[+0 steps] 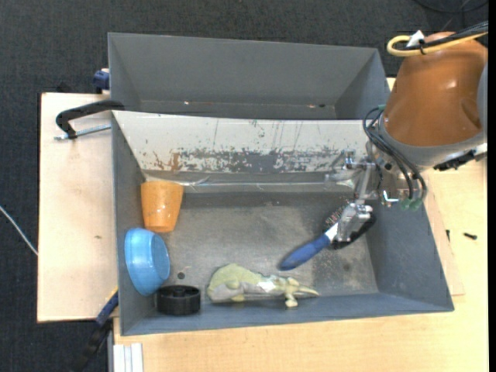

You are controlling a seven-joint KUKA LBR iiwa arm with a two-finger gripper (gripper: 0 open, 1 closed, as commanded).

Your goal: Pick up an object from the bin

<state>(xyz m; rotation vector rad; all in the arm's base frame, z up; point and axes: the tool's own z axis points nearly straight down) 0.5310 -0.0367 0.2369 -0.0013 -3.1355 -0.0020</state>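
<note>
My gripper [342,236] is low in the right half of the bin, its dark fingers shut on the upper right end of a blue, handle-shaped tool [303,253]. The tool slants down to the left from the fingers, and its lower tip is at or just above the bin floor. Just below that tip, a pale green and yellow toy lizard [256,285] lies along the front wall.
An orange cup [161,204] lies on its side by the left wall. Below it a blue bowl [146,260] leans on its edge, and a black round cap [178,299] sits in the front left corner. The arm's orange cover hangs over the bin's right rim.
</note>
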